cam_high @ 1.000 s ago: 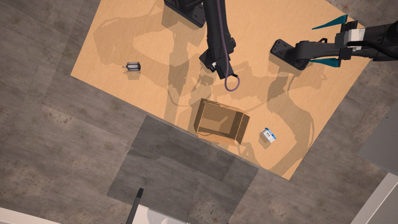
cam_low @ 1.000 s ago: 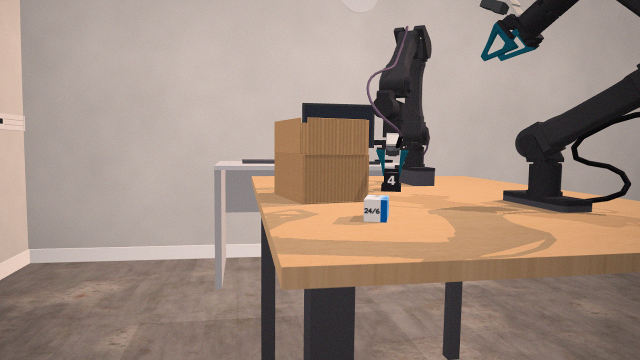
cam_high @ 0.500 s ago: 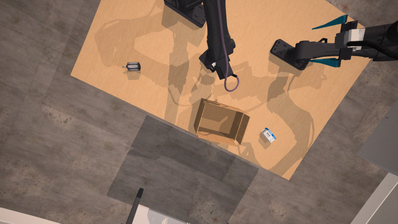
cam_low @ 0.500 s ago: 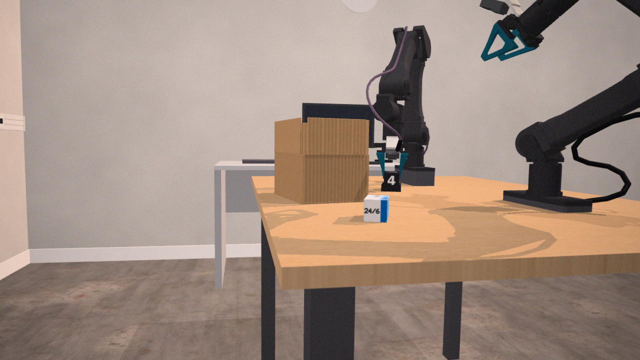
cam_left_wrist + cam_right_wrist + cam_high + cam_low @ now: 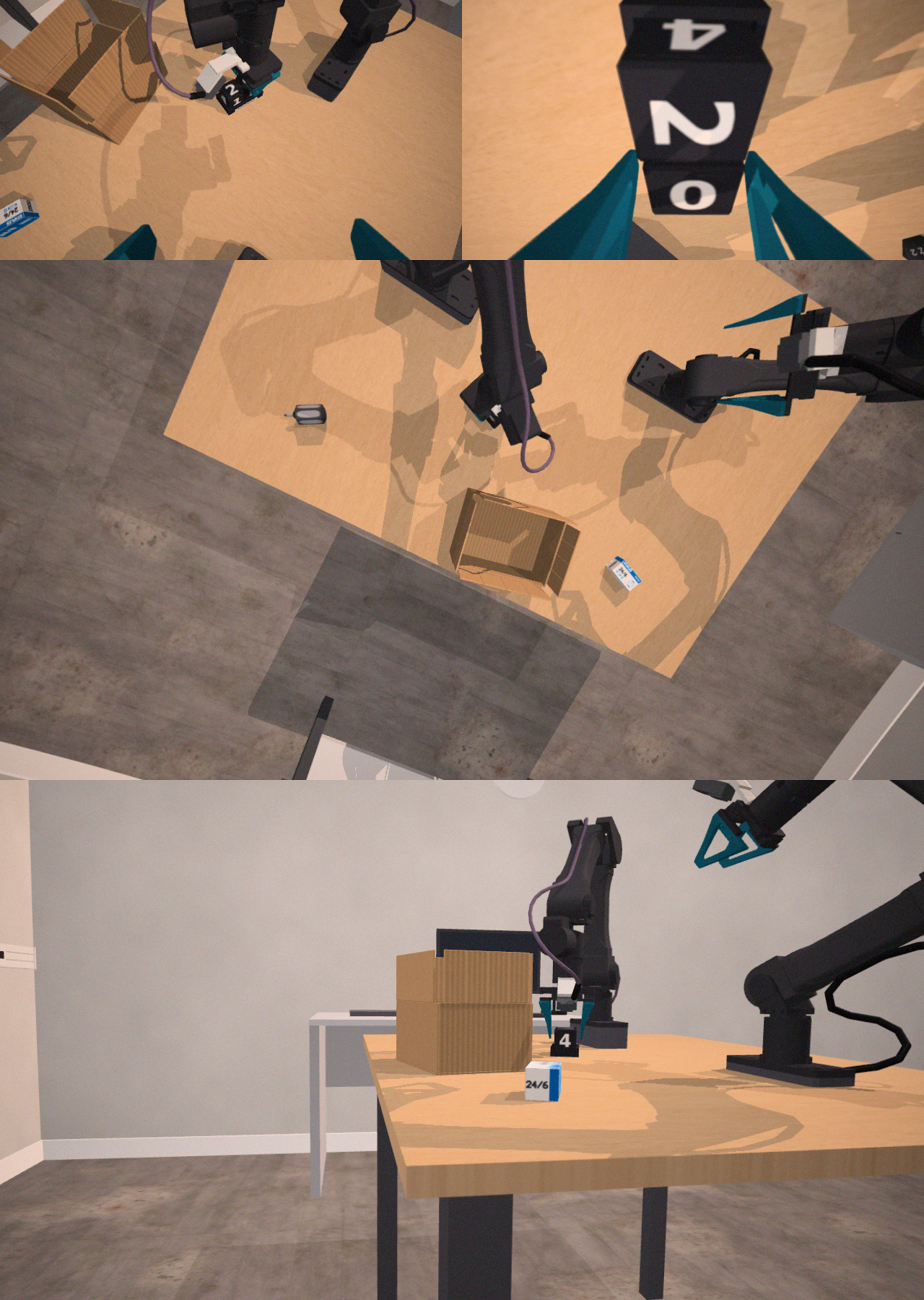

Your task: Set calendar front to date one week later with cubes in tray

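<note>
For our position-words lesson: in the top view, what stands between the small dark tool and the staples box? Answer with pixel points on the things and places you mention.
The cardboard box (image 5: 564,558) (image 5: 484,1035) (image 5: 105,92) stands between them, as the top view shows.

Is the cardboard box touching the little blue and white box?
Apart: the top view shows bare wood between the cardboard box and the little box.

Smooth matt wood tabletop (image 5: 581,473) (image 5: 517,1142) (image 5: 307,162) (image 5: 534,108), 1 ribbed cardboard box (image 5: 507,538) (image 5: 484,1038) (image 5: 108,83).
</note>
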`<state>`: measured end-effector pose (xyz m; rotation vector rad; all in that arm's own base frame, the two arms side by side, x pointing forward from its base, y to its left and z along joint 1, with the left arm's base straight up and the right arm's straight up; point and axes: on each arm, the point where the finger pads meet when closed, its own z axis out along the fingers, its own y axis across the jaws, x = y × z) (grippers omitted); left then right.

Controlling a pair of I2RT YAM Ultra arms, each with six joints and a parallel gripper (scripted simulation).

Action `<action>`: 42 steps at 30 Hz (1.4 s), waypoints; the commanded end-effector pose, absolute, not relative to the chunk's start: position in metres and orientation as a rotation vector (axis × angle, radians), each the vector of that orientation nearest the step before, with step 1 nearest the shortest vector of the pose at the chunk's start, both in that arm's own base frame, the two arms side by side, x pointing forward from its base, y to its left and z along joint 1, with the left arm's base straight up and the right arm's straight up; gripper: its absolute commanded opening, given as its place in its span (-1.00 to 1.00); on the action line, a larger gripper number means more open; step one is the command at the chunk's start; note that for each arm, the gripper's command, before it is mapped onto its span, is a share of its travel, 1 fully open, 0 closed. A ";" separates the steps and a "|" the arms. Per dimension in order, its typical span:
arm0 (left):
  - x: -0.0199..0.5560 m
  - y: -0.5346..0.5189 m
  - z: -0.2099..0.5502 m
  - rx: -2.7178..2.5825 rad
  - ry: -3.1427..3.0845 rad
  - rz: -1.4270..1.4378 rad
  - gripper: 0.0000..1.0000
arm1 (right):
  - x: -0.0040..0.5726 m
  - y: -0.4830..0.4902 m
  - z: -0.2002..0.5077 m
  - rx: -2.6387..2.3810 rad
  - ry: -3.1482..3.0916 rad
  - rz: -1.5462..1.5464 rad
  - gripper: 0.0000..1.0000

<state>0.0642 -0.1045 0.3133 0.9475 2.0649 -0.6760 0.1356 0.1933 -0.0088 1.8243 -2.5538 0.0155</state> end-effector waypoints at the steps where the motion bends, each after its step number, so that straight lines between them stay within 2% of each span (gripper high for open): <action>1: 0.064 -0.103 0.316 0.950 2.070 -0.674 1.00 | 0.137 0.198 -0.006 1.823 -2.543 0.014 0.29; 21: 0.064 -0.103 0.316 0.950 2.070 -0.674 1.00 | 0.139 0.208 0.030 1.867 -2.579 -0.019 0.29; 29: 0.064 -0.103 0.316 0.950 2.070 -0.674 1.00 | 0.138 0.205 0.086 1.852 -2.590 -0.019 0.29; 38: 0.064 -0.103 0.316 0.950 2.070 -0.674 1.00 | 0.134 0.191 0.070 1.812 -2.529 0.023 0.29; 41: 0.064 -0.103 0.316 0.950 2.070 -0.674 1.00 | 0.141 0.205 0.074 1.820 -2.621 -0.049 0.97; 42: 0.064 -0.103 0.316 0.950 2.070 -0.674 1.00 | 0.142 0.208 0.074 1.822 -2.645 -0.069 1.00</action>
